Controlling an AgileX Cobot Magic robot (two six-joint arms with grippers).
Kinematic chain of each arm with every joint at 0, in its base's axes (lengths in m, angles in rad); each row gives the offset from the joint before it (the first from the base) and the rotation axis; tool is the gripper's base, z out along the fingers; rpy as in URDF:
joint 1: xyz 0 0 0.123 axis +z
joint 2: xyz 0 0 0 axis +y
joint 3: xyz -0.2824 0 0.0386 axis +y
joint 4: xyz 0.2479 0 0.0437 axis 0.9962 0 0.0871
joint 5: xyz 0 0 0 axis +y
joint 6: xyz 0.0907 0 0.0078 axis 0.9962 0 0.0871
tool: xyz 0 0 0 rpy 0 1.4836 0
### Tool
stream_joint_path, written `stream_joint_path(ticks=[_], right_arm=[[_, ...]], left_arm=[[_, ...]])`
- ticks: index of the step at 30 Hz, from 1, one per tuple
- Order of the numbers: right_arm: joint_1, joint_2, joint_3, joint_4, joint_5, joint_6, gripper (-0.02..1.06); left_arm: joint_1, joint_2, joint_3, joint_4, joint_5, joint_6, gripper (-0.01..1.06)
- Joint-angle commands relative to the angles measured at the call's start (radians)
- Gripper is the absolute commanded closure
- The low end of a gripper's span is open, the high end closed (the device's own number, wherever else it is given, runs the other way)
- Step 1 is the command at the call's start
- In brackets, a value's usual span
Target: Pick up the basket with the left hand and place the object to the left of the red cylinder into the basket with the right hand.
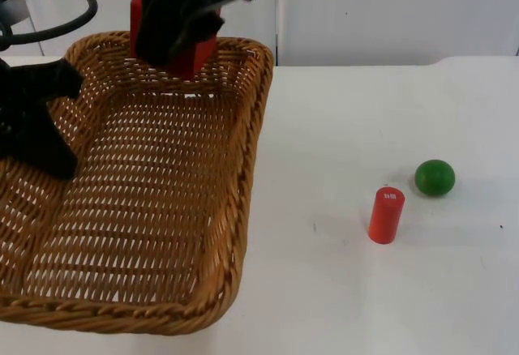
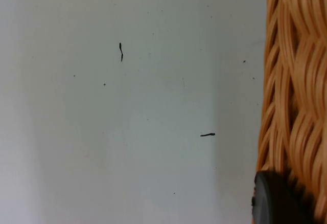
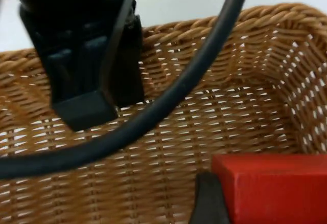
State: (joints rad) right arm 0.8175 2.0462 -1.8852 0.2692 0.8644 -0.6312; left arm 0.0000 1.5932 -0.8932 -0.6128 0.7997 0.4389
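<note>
Wicker basket [image 1: 162, 209]: gripped at its left rim by the left end effector [image 1: 36, 132], sitting over the left part of the white surface [image 1: 365, 112]. Red block [image 1: 188, 53]: clamped in the right end effector [image 1: 182, 27], held over the basket's far end, just inside the rim. Red cylinder [image 1: 386, 215]: upright on the surface, well right of the basket, green ball [image 1: 435, 177] near it on its right.
</note>
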Motion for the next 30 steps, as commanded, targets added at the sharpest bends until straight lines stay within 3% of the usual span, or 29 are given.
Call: stream_joint_path(ticks=[1, 19, 22, 26, 27, 30], right_arm=[[0.007, 0.021, -0.005, 0.021, -0.031, -0.002, 1.05], [0.007, 0.130, -0.005, 0.028, -0.055, -0.004, 1.04], [0.007, 0.132, -0.005, 0.028, -0.050, -0.004, 1.00], [0.007, 0.132, -0.005, 0.028, -0.041, -0.004, 0.81], [0.007, 0.132, -0.005, 0.028, -0.041, -0.004, 0.81], [0.007, 0.132, -0.005, 0.025, -0.039, 0.003, 0.56]], left_arm=[[0.001, -0.017, 0.000, -0.027, 0.012, 0.009, 1.05], [0.001, -0.017, 0.000, -0.027, 0.011, 0.009, 1.05], [0.001, -0.017, 0.000, -0.029, 0.011, 0.009, 1.05], [0.001, -0.017, 0.000, -0.029, 0.014, 0.009, 1.05], [0.001, -0.017, 0.000, -0.029, 0.014, 0.009, 1.05], [0.001, -0.017, 0.000, -0.029, 0.016, 0.009, 1.05]])
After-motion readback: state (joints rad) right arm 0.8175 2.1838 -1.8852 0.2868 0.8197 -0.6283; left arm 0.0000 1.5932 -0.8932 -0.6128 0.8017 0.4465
